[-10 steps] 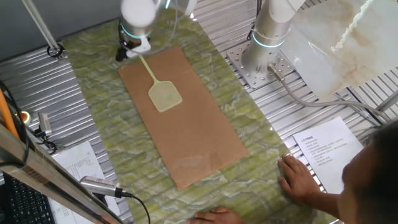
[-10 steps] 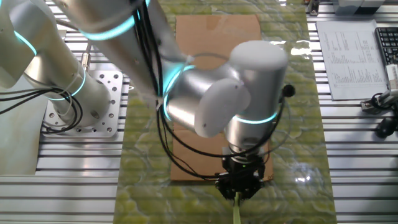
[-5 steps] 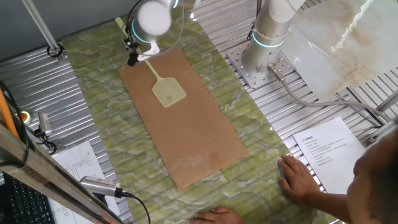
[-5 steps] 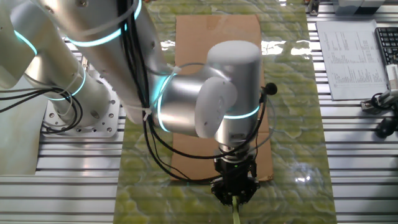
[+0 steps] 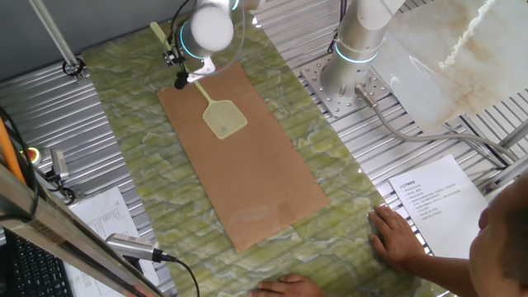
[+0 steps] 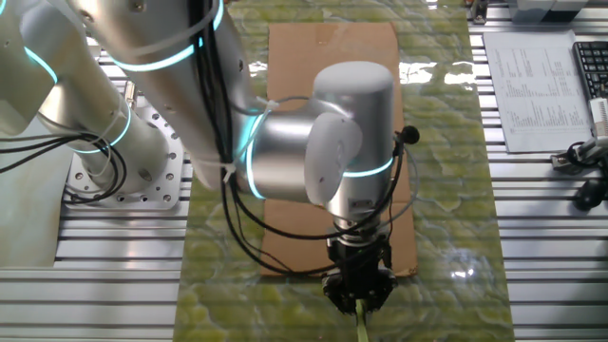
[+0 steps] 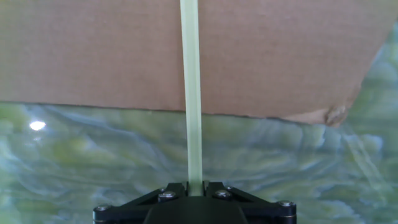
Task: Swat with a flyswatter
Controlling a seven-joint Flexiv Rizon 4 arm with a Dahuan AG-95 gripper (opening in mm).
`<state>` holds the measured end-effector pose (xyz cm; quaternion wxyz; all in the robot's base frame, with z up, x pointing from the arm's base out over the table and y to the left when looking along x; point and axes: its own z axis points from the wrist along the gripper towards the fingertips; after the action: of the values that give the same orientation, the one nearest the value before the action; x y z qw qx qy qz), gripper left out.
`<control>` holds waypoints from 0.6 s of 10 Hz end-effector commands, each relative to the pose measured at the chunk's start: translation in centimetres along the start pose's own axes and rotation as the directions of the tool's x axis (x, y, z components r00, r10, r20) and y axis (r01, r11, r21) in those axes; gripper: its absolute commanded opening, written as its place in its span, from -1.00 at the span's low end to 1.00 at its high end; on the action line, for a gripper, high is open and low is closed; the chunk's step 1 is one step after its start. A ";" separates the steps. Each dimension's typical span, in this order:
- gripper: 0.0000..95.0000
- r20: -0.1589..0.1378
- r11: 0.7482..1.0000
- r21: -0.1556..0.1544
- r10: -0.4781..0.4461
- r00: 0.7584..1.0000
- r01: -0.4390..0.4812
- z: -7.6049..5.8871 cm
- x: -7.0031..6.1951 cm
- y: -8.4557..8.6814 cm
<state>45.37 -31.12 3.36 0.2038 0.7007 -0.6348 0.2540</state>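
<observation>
1. My gripper is clamped on the handle end of the flyswatter, fingers pressed against the thin stem.
2. Its mesh head lies over the near end of the brown cardboard sheet, flat or almost so; contact is unclear.
3. To swat well, I should pivot from the wrist, landing the head flat on the cardboard.
4. A firm pinch should stop the handle twisting.

Flyswatter: pale yellow-green plastic, a long thin straight handle ending in a squarish mesh head; head over the far end of the brown cardboard sheet, whether touching it cannot be told; handle slanting back past the sheet's edge over the green marbled cloth; in the hand view the handle runs straight up the middle, crossing cloth, then cardboard.
</observation>
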 end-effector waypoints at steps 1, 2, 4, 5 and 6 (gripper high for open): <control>-1.00 0.073 0.999 -0.024 0.040 0.997 -0.039 -0.7 0.0 -0.3; -1.00 0.131 0.995 -0.058 0.084 0.988 -0.077 -1.6 0.2 -0.4; -1.00 0.206 0.985 -0.098 0.157 0.966 -0.139 -3.3 0.6 -0.1; -1.00 0.226 0.981 -0.112 0.178 0.958 -0.156 -4.1 0.7 0.0; -1.00 0.240 0.978 -0.122 0.195 0.951 -0.170 -4.8 0.8 0.2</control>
<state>44.91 -29.21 6.87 0.1436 0.6638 -0.7150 0.1656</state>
